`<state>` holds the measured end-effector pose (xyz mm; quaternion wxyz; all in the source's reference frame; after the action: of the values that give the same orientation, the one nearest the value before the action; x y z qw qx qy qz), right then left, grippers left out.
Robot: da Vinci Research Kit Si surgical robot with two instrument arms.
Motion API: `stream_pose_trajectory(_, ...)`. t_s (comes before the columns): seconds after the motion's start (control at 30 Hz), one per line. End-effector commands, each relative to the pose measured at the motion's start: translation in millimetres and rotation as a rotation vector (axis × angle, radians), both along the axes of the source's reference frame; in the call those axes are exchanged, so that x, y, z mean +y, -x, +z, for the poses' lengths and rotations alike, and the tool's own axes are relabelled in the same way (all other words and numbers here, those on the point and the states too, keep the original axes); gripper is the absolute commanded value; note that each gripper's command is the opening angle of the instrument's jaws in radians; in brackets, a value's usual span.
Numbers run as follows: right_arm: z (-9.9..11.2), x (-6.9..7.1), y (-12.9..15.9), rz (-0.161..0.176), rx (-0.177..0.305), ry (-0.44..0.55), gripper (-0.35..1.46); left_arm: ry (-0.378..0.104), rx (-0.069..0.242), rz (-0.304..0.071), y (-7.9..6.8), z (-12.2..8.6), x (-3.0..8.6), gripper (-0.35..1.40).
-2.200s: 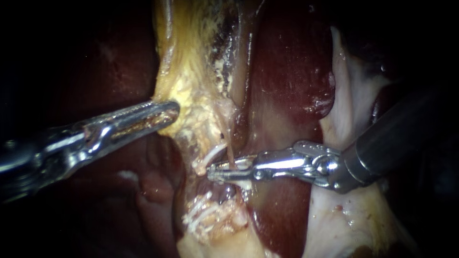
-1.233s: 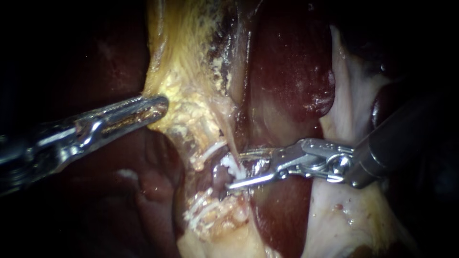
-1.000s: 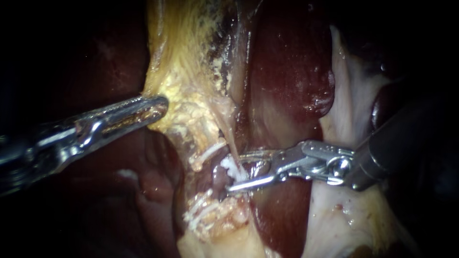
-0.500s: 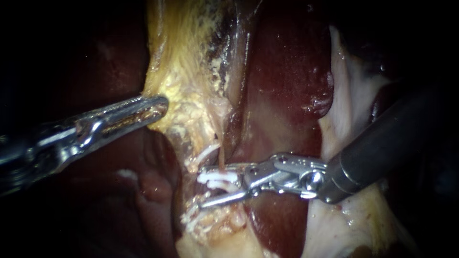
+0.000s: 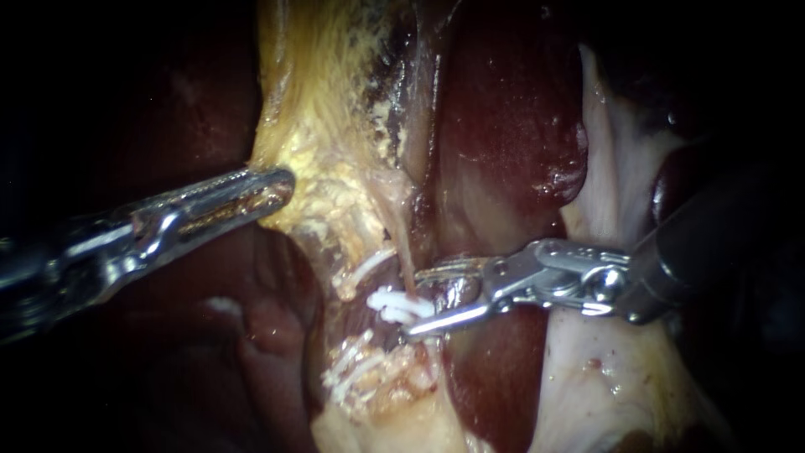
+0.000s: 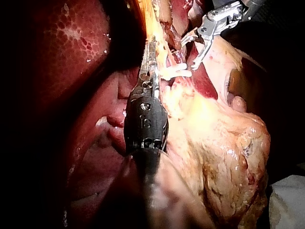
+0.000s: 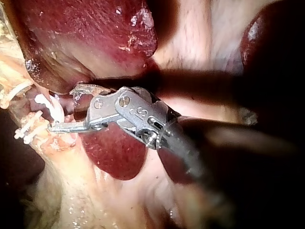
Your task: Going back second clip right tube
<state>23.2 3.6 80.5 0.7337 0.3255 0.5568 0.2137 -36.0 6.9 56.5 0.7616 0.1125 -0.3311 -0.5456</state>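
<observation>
A thin pale tube (image 5: 402, 252) runs down from yellow fatty tissue (image 5: 327, 143). A white clip (image 5: 396, 305) sits across the tube. My right instrument (image 5: 413, 300) comes in from the right with its jaws open, and the clip lies just at their tips. The right wrist view shows the same open jaws (image 7: 62, 109) beside the clip (image 7: 50, 106). My left instrument (image 5: 277, 189) is shut on the edge of the yellow fatty tissue. In the left wrist view its jaws (image 6: 151, 52) lie together along that tissue, near the clip (image 6: 176, 72).
Dark red liver (image 5: 511, 109) lies behind the right instrument's jaws. More white clips sit above (image 5: 369, 264) and below (image 5: 348, 373) the clip on the tube. Pale whitish tissue (image 5: 612, 168) lies under the right shaft. The left side is dark.
My right instrument has drawn back to the right with its jaws open since half a second ago. The clip stays on the tube. The left instrument has held still.
</observation>
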Motion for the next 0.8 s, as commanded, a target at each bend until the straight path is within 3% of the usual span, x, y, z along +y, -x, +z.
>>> stream_pose_trajectory(0.03, -0.4, 0.1, 0.4, -0.004, 0.004, 0.016, 0.60, 0.000, 0.000, 0.000, 0.0, 0.0, 0.0, -0.35)
stream_pose_trajectory(0.4, -6.1, 3.2, 4.3, -0.056, 0.080, 0.355, 0.60, 0.000, 0.000, 0.000, 0.0, 0.0, 0.0, -0.35)
stream_pose_trajectory(0.6, -8.7, 4.1, 5.1, -0.064, 0.092, 0.411, 0.60, 0.001, 0.001, -0.001, 0.1, 0.1, -0.1, -0.35)
stream_pose_trajectory(0.8, -9.1, 4.1, 5.3, -0.063, 0.090, 0.418, 0.60, -0.009, -0.004, 0.012, 0.7, 1.1, -0.5, -0.35)
